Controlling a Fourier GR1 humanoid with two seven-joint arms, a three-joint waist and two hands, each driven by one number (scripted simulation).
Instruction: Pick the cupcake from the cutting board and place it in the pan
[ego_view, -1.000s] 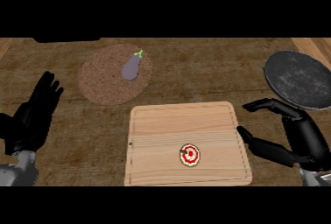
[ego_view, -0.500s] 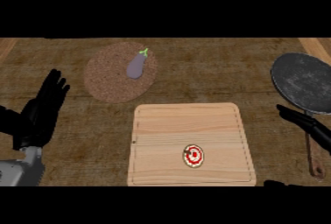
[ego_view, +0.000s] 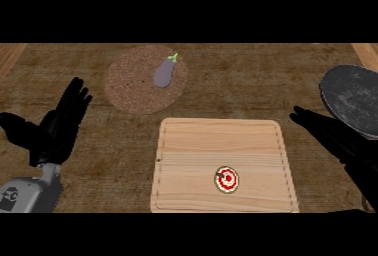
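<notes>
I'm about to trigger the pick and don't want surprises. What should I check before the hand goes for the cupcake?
1. Red-and-white cupcake on the light wooden cutting board: ok, in its lower middle part, nothing touching it.
2. Right hand ready to grasp: ok, fingers straight, beside the board's right edge, apart from the cupcake.
3. Dark round pan free to receive: ok for the part in view; the rest is cut off at the right edge.
4. Left hand out of the way: ok, open, resting at the view's left, off the board.
5. Purple eggplant on the round brown mat: ok, beyond the board, away from the cupcake-to-pan path.
</notes>
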